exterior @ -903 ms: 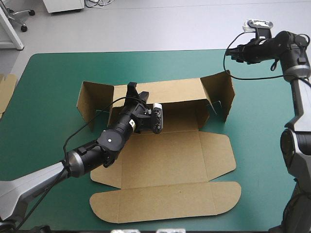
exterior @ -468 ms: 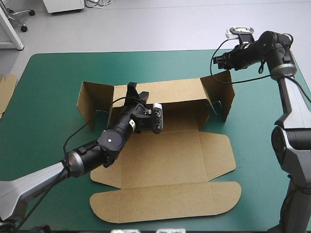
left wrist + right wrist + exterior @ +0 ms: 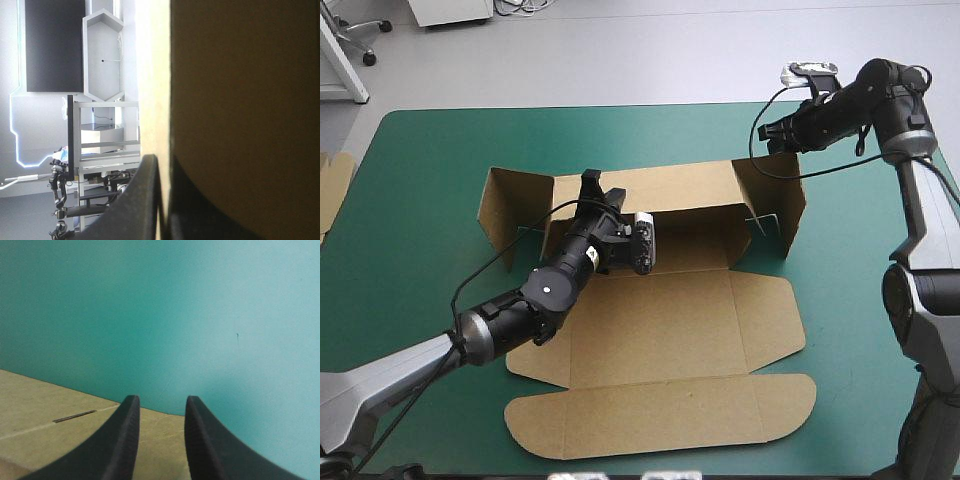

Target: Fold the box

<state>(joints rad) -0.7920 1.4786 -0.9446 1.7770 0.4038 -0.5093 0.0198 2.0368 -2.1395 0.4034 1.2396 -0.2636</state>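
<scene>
Box [image 3: 660, 330]: prob. light, stiff board; grip wall edges. L gripper [image 3: 592, 182] clamps far wall [image 3: 670, 188]; R gripper [image 3: 766, 135] part-open, empty, at right flap [image 3: 775, 195].

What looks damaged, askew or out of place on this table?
Nothing stands out. The brown box lies untorn, its rear wall and both end flaps raised; the left pincer grips that wall, the right pincer hovers open.

On box [image 3: 660, 330] back wall, left pincer [image 3: 602, 192]
</scene>
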